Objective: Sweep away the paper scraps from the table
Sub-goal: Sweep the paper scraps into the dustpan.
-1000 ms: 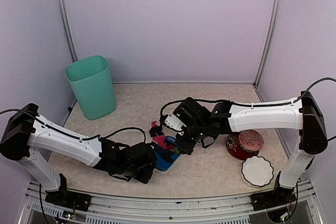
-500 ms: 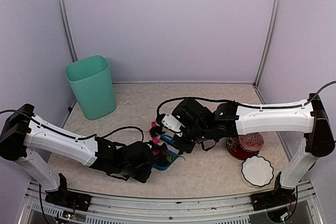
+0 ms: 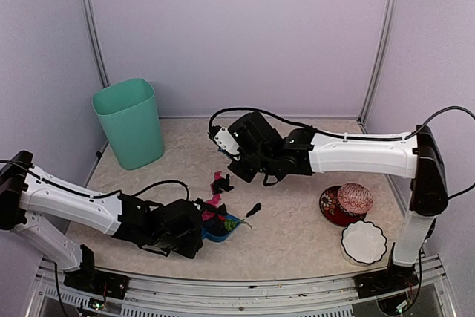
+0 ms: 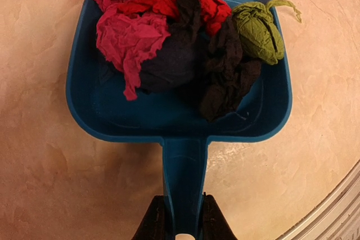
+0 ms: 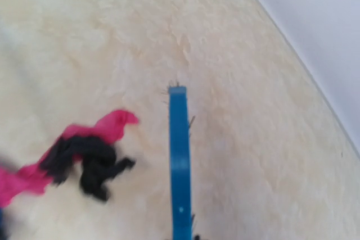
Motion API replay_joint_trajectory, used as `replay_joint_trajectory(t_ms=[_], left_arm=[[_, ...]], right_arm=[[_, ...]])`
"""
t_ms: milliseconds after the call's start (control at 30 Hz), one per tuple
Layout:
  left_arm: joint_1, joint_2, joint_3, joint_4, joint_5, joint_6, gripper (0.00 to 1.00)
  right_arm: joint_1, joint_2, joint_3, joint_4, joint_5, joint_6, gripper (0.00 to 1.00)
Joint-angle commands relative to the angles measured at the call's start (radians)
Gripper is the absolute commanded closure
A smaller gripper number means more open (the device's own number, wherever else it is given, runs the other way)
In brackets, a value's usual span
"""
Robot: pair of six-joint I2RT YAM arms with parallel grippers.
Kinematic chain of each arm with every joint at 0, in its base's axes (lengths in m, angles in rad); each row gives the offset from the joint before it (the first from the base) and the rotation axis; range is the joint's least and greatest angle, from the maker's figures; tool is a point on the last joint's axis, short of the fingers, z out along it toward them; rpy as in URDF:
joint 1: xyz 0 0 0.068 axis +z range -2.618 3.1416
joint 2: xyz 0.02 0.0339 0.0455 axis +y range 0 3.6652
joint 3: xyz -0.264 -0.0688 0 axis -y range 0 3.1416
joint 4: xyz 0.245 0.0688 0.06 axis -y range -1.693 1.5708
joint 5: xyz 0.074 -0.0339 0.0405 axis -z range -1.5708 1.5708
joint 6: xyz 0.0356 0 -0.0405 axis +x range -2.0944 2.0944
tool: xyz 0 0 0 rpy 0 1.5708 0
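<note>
My left gripper [image 4: 181,224] is shut on the handle of the blue dustpan [image 4: 112,111], which lies flat on the table [image 4: 45,184]. Pink, red, navy, black and green paper scraps [image 4: 140,37] are piled in the pan. In the top view the left gripper [image 3: 194,229] sits to the left of the dustpan [image 3: 221,231]. Loose pink and black scraps [image 3: 220,182] lie just beyond it, and a dark bit [image 3: 254,207] lies to its right. My right gripper [image 3: 231,146] holds the blue brush [image 5: 180,167] above the table, behind those scraps [image 5: 84,158].
A teal bin [image 3: 130,122] stands at the back left. A red-patterned bowl with a ball in it [image 3: 347,204] and a white scalloped bowl [image 3: 364,243] sit at the right. The metal frame [image 4: 337,200] runs in front of the dustpan.
The right arm has lifted the brush off the dustpan's mouth and swung it back and left. The left arm has drawn the dustpan slightly left and nearer. Some scraps stayed on the table.
</note>
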Motion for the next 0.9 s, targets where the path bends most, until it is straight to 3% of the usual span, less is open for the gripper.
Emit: replay_joint_trajectory(t_ms=[0,367,633,867], left_arm=[[0.034,-0.025,-0.039,-0.062,0.023,-0.023,1.0],[0.097,0.003,-0.032,-0.034,0.048,0.022,1.0],[0.126,0.014,-0.02,-0.012,0.053,0.05,1.0],[0.133,0.026,-0.034,0.018,0.059,0.064,1.0]], right_arm=[[-0.037,0.132,0.071,0.099,-0.049,-0.163,1.0],[-0.067,0.31,0.222,-0.008,-0.231,-0.267,1.0],[-0.018,0.241,0.161,-0.137,-0.36,-0.204,1.0],[0.014,0.13,0.053,-0.14,-0.458,-0.115,1.0]])
